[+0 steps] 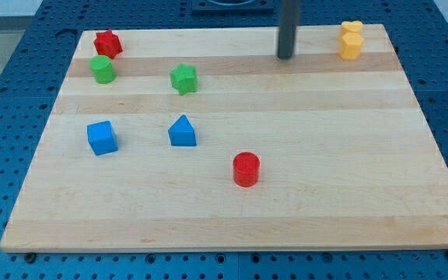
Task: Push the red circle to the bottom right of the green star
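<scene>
Red circle (pixel 246 169) is seen nearest the view's bottom, standing upright on the wooden desk (pixel 348 194), right of centre-left, well apart from every other block. It is already placed below and to the right of the green star (pixel 183 78), though with a wide gap; the task is judged unfinished until that gap is closed or confirmed.

Handling, as judged: a small rigid cylinder, light, likely to slide easily on the smooth wood. No grasp is possible; contact is to be made low on its side wall, square through its centre, otherwise it is expected to roll off the tip and veer.

Further up, the blue triangular block (pixel 182 131) is found between circle and star, up-left of the circle. It is the one obstacle if the circle is driven straight at the star. The blue cube (pixel 101 137) is set off to the view's left, out of the path.

Beyond the star: green cylinder (pixel 103 69) and red star (pixel 108 43) at top left, yellow block (pixel 351 39) at top right, all clear of the work.

Farthest: my tip (pixel 287 57) is seen at the top edge, well apart from the circle. No claw is fitted, so open or closed does not apply.
</scene>
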Robot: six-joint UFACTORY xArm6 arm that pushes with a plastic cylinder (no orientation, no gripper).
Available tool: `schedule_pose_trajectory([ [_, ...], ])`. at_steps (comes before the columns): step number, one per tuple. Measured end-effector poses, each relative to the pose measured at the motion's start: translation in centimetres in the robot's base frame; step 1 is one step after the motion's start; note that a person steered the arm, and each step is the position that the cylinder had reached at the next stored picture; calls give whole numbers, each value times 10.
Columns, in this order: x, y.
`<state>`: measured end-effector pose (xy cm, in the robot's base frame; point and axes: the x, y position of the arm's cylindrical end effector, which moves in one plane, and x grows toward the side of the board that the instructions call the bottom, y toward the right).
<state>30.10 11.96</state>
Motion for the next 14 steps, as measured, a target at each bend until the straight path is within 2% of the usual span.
schedule_pose_trajectory([
  [1,65,74],
  [2,139,117],
  [4,255,112],
  [5,308,55],
  [6,301,-33],
  [7,257,-97],
  [8,195,-99],
  [9,168,-95],
  [10,205,-79],
  [11,205,-95],
  [13,101,-130],
  [14,120,-126],
])
